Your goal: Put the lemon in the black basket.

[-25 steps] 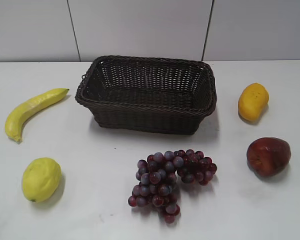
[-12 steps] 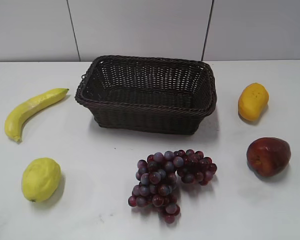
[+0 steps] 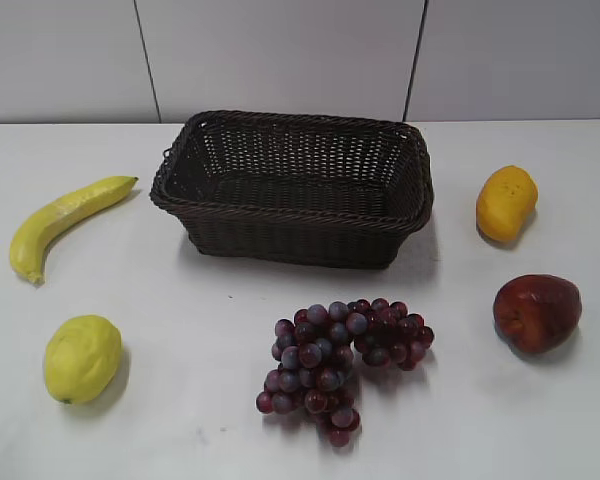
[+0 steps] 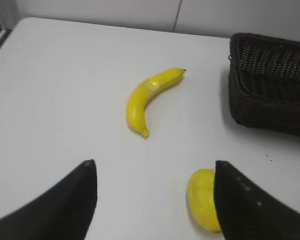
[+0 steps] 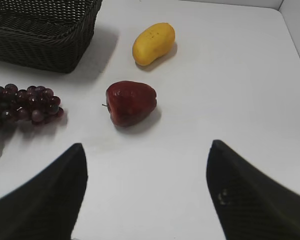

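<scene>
Lemon (image 3: 81,358): seen at the lower left of the exterior view, lying on the white table (image 3: 180,300), untouched; in the left wrist view it is found at the lower right, partly hidden behind the right-hand finger.
Black basket (image 3: 295,187): placed at upper centre of the exterior view; nothing is seen inside it. The lemon lies well apart from it, down and to the left.
Left gripper (image 4: 155,200): fingers spread wide, nothing held. It is judged to hang above the table, with the lemon off toward its right-hand finger and not centred between the jaws.
Right gripper (image 5: 147,195): fingers wide apart, nothing held; a red apple (image 5: 131,103) and an orange-yellow fruit (image 5: 153,43) are seen ahead of it.
Other items: banana (image 3: 65,220) at mid left, grapes (image 3: 340,360) at lower centre of the exterior view.
Arms in exterior view: neither is seen.
Progress: judged at the very start; nothing is grasped, lifted or placed.
Remaining: the left gripper is to be centred over the lemon, lowered, closed, carried to the basket and released.
</scene>
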### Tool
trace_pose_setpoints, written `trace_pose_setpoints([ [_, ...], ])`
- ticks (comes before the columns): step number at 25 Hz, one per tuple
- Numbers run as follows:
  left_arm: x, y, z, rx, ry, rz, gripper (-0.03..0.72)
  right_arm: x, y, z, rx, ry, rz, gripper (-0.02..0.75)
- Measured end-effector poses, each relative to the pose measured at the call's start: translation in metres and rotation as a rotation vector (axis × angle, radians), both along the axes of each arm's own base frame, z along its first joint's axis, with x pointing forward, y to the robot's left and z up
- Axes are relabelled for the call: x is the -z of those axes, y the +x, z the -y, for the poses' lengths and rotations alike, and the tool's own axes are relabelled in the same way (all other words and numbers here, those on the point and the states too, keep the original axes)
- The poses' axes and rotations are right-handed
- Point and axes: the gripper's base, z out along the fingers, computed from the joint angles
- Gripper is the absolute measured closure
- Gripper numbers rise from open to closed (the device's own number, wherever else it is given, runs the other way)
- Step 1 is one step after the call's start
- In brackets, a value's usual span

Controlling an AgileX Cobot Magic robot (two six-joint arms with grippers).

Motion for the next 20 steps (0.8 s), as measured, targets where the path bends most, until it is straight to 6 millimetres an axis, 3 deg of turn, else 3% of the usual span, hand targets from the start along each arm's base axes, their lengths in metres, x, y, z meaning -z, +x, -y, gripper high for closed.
trace_pose_setpoints([
  [8, 0.049, 0.063, -0.002, 0.036, -0.01, -0.407, 0.148, 0.0, 0.0, 0.0, 0.0, -0.001, 0.0, 0.176],
  [13, 0.077, 0.086, -0.001, 0.053, -0.018, -0.576, 0.148, 0.0, 0.0, 0.0, 0.0, -0.001, 0.0, 0.176],
  [20, 0.092, 0.111, 0.028, 0.193, 0.035, -0.661, 0.154, 0.0, 0.0, 0.0, 0.0, -0.001, 0.0, 0.176],
])
